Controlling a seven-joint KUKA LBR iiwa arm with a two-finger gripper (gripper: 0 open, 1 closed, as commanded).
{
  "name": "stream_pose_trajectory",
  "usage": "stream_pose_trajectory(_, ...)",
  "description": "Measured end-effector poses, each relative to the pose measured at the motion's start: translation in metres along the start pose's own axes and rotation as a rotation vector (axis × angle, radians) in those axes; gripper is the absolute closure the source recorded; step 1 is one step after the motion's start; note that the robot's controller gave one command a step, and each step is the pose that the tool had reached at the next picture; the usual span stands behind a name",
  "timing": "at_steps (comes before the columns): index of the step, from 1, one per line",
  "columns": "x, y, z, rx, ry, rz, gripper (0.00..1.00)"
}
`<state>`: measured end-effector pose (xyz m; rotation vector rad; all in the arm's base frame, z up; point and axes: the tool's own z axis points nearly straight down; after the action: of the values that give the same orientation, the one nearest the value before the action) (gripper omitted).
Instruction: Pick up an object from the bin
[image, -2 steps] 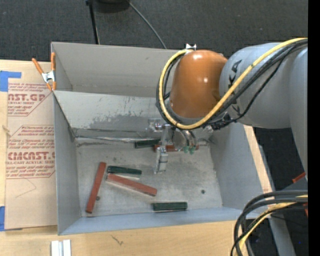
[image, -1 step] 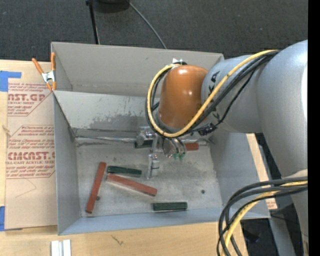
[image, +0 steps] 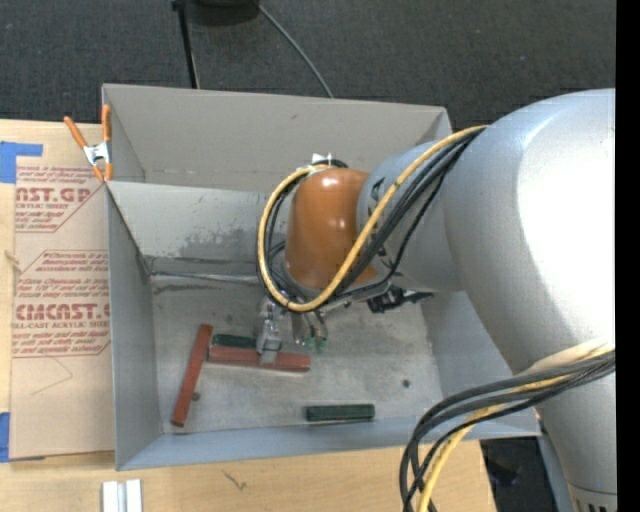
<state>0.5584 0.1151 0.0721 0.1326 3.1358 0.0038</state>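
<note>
Short red flat bar: lies flat mid-floor in the bin, long axis nearly left-right. A dark green strip lies along its upper left edge.

1. The light is even and fairly bright and falls from above. No hard-edged shadow lies anywhere in the bin.
2. The arm's white shell is the brightest surface, close to washed out along its upper edge.
3. The orange cover carries a broad, soft sheen across its top.
4. The bin's floor darkens under the arm near the right wall, while the far wall is paler.
5. The ground beyond the bin's far edge is dark.
</note>
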Motion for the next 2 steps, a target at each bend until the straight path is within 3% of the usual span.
stream_pose_trajectory(1,0.0003,-0.0007,0.0015,0.001,-0.001,0.001,0.0)
stream_pose_trajectory(2,0.0004,-0.0002,0.0006,0.0,0.001,0.0,1.0)
